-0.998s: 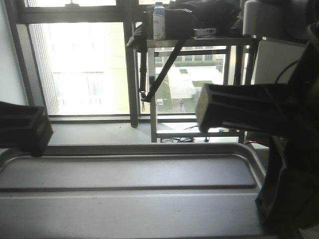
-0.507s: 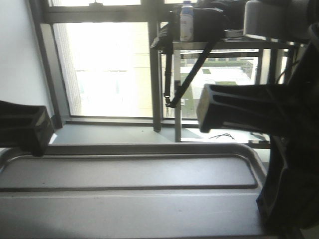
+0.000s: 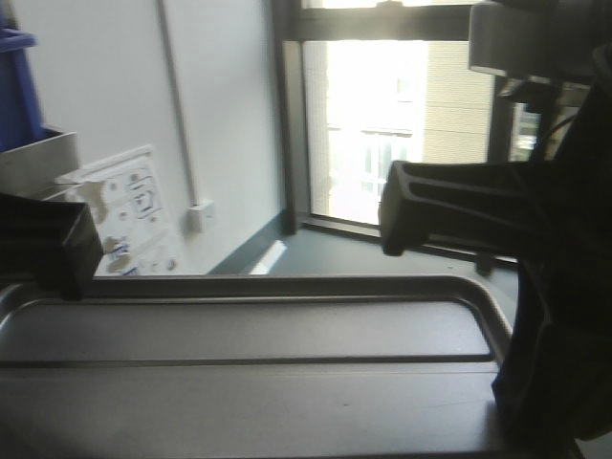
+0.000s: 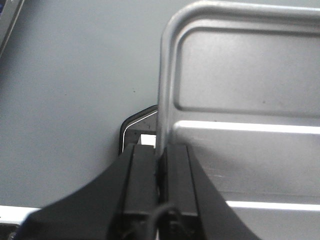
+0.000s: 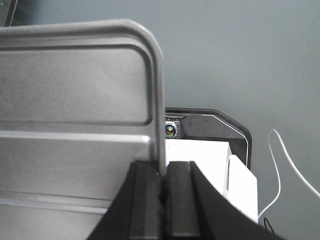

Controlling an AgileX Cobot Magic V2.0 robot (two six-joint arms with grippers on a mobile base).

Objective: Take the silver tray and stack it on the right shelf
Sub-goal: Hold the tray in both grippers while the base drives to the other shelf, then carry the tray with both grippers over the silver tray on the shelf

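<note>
The silver tray (image 3: pixel 249 335) fills the lower half of the front view, held level above the grey floor with its ridges running across. My left gripper (image 4: pixel 161 150) is shut on the tray's (image 4: pixel 240 75) left rim, one finger on each side. It shows as a dark block at the left edge of the front view (image 3: pixel 53 253). My right gripper (image 5: pixel 163 167) is shut the same way on the right rim of the tray (image 5: pixel 75 85), and its dark body (image 3: pixel 421 215) reaches in from the right. The right shelf is out of view.
A white wall with a printed sheet (image 3: pixel 129 215) stands ahead on the left. A blue bin (image 3: pixel 17 86) over a steel edge (image 3: pixel 38 158) is at the far left. A bright window (image 3: pixel 382 124) is ahead on the right. My own base (image 5: pixel 210 160) and a white cable (image 5: pixel 285 165) lie below.
The background has slid to the right: the rack with the bottle has left the view, and the white wall and blue bin have come in. The tray and both grips look unchanged.
</note>
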